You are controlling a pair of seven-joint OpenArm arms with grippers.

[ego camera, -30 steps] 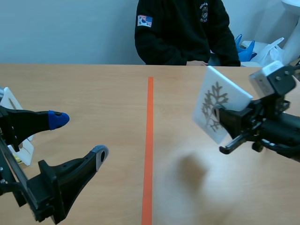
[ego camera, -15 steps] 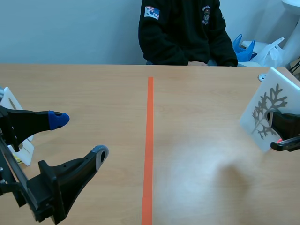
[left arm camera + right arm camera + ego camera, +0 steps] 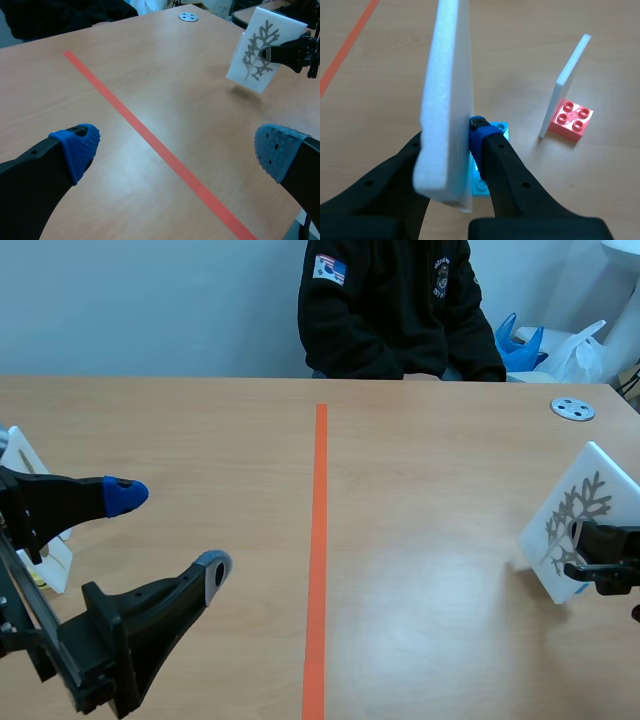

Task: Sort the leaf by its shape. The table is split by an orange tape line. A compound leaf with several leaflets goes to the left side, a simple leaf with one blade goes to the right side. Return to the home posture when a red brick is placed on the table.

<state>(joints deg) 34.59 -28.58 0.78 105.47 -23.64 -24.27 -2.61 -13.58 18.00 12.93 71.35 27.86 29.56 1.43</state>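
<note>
Item: leaf card [image 3: 585, 505], edge-up, pinched face-to-face in my R gripper [image 3: 447, 134], low by table, far R of tape line [image 3: 318, 540]; L gripper [image 3: 175, 147] gaping, empty, well apart.

Honestly nothing here is actually readable. The person's black jacket [image 3: 400, 320] has a flag-style patch [image 3: 329, 270] on the sleeve with red, white and blue in it, plus a small pale chest emblem [image 3: 441, 262], but both are way too small to make out any letters. The white leaf card [image 3: 585, 505] carries only a grey branching leaf print, no words or numbers that I can see. The studs on the red brick [image 3: 571, 120] are too blurry to read as well.
</note>
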